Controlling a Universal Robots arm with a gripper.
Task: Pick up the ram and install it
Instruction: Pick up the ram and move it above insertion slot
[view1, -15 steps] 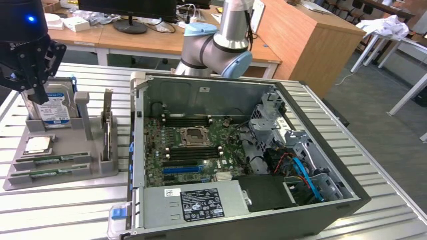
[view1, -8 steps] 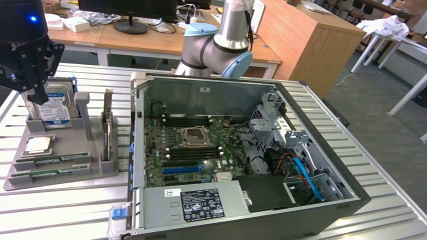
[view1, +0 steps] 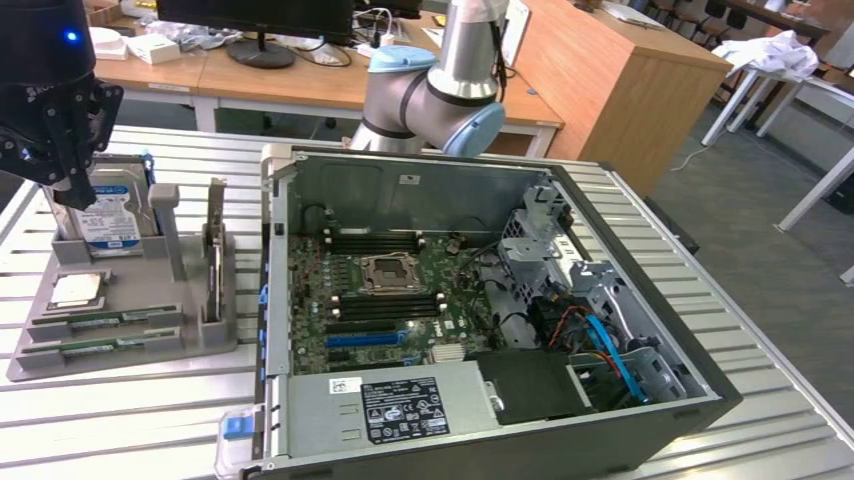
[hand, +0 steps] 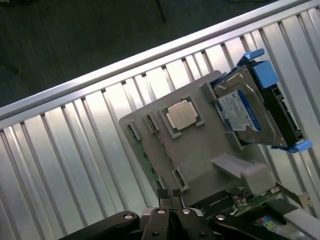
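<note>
Two green ram sticks (view1: 98, 320) (view1: 83, 347) stand on their long edges in slots at the near end of a grey holder (view1: 134, 350) at the exterior view's left. In the wrist view one ram (hand: 145, 152) runs along the holder's edge, the other (hand: 179, 177) beside it. My black gripper (view1: 74, 198) hangs high above the near end of the holder, where the rams are. Its fingertips (hand: 170, 194) are pressed together with nothing between them. The open computer case (view1: 534, 180) shows the motherboard with dark memory slots (view1: 387, 300) beside the processor socket (view1: 391, 270).
The holder also carries a silver hard drive (view1: 104, 222) standing upright, a square processor chip (view1: 78, 290) and an upright card (view1: 214, 262). The arm's base (view1: 441, 100) stands behind the case. Everything rests on a slatted metal table (view1: 120, 430). Desks stand behind it.
</note>
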